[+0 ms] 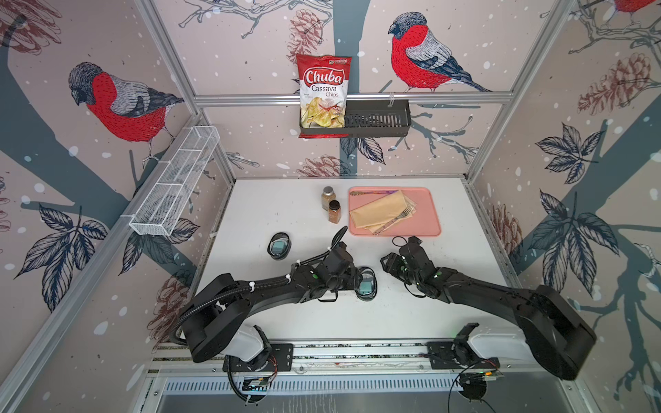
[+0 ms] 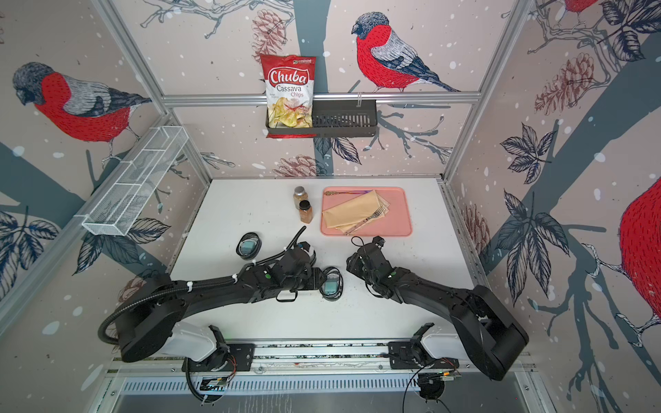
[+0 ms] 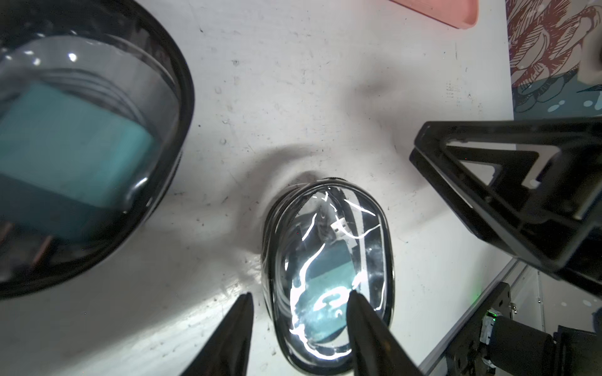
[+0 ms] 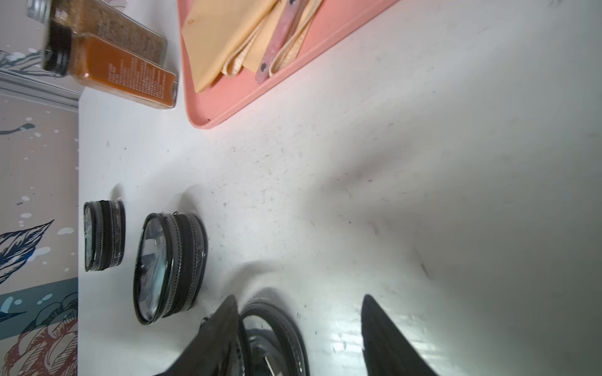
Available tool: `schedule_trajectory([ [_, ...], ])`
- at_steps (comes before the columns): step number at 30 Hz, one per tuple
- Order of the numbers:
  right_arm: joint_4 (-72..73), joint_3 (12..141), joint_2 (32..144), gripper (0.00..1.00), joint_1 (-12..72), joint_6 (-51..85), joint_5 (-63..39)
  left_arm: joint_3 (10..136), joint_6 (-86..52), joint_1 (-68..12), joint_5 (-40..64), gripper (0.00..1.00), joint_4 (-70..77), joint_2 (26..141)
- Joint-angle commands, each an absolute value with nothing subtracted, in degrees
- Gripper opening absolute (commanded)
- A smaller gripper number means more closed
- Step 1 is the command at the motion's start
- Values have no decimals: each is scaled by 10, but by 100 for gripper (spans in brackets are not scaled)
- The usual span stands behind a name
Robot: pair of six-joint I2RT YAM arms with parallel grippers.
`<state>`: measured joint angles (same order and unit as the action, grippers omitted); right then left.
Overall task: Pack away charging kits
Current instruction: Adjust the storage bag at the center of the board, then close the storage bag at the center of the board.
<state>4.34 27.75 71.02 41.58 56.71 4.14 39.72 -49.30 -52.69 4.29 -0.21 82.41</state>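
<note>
Leftmost case (image 1: 279, 245) lies flat on table (image 1: 393, 321), clear lid up. Second case (image 4: 171, 270) shows clearly only in the wrist views, and the left arm covers it from the top. Left gripper (image 3: 299, 298) fingers spread, released: one tip over the centre case (image 1: 366, 284), the other beside its rim. That case's long axis runs front-to-back, with the teal charger (image 1: 365, 289) toward its near end. Right gripper (image 4: 299, 302) fingers wide apart, holding nothing, just beside the same case.
</note>
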Motion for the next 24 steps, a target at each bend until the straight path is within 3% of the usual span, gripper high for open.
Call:
schedule_trajectory([
  [1, 3, 267, 664, 66, 431, 561, 61, 394, -493, -530, 26, 52, 4, 815],
  [8, -21, 271, 638, 72, 526, 593, 110, 392, -498, -530, -9, 52, -27, 787],
  [12, -20, 278, 685, 69, 547, 609, 119, 359, -506, -530, -48, 74, -19, 727],
  [16, -7, 281, 731, 53, 552, 612, 109, 313, -509, -530, -60, 95, 11, 666],
  [21, -2, 273, 740, 34, 559, 620, 114, 284, -504, -530, -83, 96, 23, 624],
  [24, 0, 264, 733, 29, 559, 624, 118, 293, -505, -529, -76, 96, 6, 628],
])
